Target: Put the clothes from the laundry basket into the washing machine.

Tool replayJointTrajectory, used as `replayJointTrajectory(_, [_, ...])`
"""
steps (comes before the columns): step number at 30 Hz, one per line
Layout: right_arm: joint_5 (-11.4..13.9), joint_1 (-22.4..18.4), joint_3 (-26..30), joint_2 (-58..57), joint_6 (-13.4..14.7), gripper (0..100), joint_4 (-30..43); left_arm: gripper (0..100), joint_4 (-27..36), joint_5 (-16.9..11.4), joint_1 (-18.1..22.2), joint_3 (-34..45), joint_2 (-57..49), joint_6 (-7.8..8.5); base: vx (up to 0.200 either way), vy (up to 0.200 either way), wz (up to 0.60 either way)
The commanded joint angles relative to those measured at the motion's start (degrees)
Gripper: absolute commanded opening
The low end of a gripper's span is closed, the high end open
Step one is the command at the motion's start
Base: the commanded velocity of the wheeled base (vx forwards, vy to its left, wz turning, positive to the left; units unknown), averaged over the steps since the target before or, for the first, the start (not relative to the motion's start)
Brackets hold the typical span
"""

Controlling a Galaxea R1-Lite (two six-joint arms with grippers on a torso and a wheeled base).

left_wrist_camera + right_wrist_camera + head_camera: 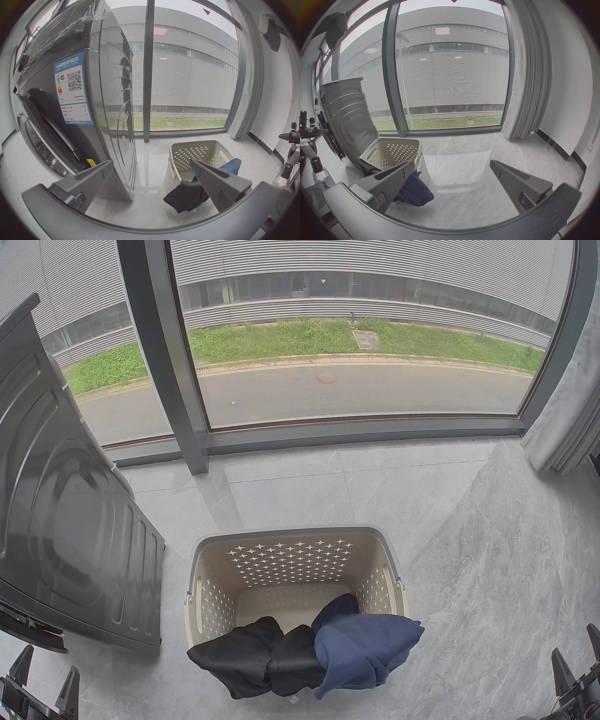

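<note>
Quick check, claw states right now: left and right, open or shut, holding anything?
Left claw: open, holding nothing.
Right claw: open, holding nothing.

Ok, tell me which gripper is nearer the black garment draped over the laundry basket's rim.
Left. The left gripper hangs left of the black garment, by the washing machine; the right gripper is farther off, beyond the navy garment.
</note>
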Motion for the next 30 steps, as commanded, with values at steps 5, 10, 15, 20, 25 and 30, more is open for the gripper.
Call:
replayJointTrajectory(5, [0.0, -0.1, 0.9, -0.1, 0.1, 100, 0.0, 100, 0.0, 0.0, 0.0, 0.8, -0.8, -0.02, -0.04, 0.0, 0.0])
replayJointTrajectory(10, [0.0, -0.1, 0.9, -0.1, 0.0, 100, 0.0, 100, 0.0, 0.0, 0.0, 0.8, -0.8, -0.02, -0.2, 0.0, 0.0])
replayJointTrajectory(15, [0.0, -0.1, 0.9, -0.1, 0.1, 100, 0.0, 100, 0.0, 0.0, 0.0, 0.8, -0.8, -0.02, 0.0, 0.0, 0.0])
replayJointTrajectory(20, [0.0, -0.1, 0.9, -0.1, 0.0, 100, 0.0, 100, 0.0, 0.1, 0.0, 0.8, -0.8, -0.02, 0.0, 0.0, 0.0])
replayJointTrajectory(25, [0.0, -0.1, 0.9, -0.1, 0.0, 100, 0.0, 100, 0.0, 0.1, 0.0, 0.8, -0.8, -0.02, -0.16, 0.0, 0.0])
replayJointTrajectory(30, [0.0, -0.1, 0.9, -0.1, 0.0, 100, 0.0, 100, 0.0, 0.1, 0.0, 0.8, -0.8, -0.02, -0.2, 0.0, 0.0])
